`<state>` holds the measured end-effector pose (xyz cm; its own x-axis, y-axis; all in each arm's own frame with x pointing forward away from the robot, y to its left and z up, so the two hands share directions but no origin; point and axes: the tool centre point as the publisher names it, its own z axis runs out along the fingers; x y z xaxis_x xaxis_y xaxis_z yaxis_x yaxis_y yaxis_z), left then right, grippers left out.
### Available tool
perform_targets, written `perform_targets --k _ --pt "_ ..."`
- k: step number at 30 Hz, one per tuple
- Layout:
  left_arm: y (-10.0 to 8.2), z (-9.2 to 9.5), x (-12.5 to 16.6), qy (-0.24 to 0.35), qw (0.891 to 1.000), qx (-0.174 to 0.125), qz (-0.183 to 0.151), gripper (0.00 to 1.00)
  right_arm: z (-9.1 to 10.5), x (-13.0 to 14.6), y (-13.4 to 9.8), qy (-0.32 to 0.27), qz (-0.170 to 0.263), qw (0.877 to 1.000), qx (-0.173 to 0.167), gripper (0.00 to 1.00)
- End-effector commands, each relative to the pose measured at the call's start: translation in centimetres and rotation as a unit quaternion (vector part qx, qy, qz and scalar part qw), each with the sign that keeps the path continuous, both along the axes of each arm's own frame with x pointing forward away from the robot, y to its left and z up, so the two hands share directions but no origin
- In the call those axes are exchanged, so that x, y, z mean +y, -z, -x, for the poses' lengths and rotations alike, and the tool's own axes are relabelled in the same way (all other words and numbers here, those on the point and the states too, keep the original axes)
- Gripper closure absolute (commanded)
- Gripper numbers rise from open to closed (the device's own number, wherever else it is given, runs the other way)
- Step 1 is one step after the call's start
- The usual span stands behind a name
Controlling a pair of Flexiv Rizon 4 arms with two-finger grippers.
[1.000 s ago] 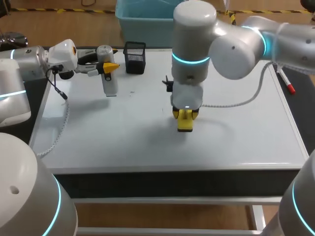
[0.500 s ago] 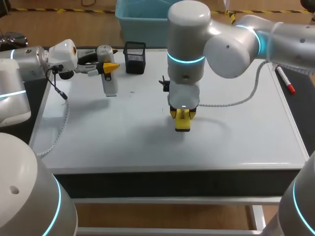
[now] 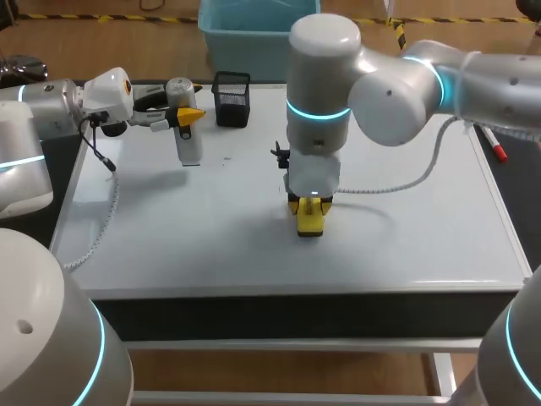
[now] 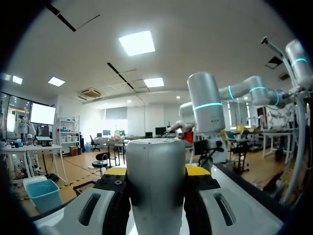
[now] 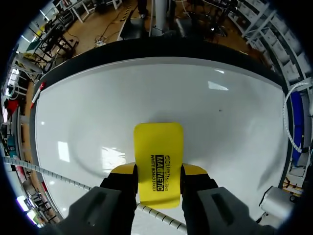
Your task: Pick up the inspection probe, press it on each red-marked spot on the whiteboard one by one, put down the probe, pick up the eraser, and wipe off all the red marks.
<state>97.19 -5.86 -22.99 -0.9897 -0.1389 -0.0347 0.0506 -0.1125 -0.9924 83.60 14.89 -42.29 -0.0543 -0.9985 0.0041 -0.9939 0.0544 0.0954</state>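
Wiping stage: your right gripper clamps the eraser on the whiteboard; left gripper clamps the probe. Sweep onward.

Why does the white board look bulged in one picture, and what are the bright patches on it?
Right wrist view: the fisheye lens bows the whiteboard's straight edges into a dome; the pale patches are lamp glare on its glossy surface. Head view: the same board looks flat, with a soft shadow beside the eraser held in the right gripper.

Probe lower end — cut off; eraser partly hidden
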Motion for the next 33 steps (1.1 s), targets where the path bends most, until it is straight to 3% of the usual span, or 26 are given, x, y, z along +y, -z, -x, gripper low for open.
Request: perform_targets --k 1,13,33 --pt "-0.1 -0.1 0.0 0.000 1.000 -0.001 0.000 1.00 -0.4 0.5 1.0 -0.003 0.005 1.000 0.001 1.00" --pt "-0.1 -0.1 0.0 0.000 1.000 -0.001 0.000 1.00 -0.7 0.0 1.0 -0.001 0.003 1.000 -0.002 1.00" --pt "-0.1 -0.1 0.0 0.000 1.000 -0.001 0.000 1.00 0.4 -4.4 0.4 0.029 0.017 0.999 -0.007 1.00"
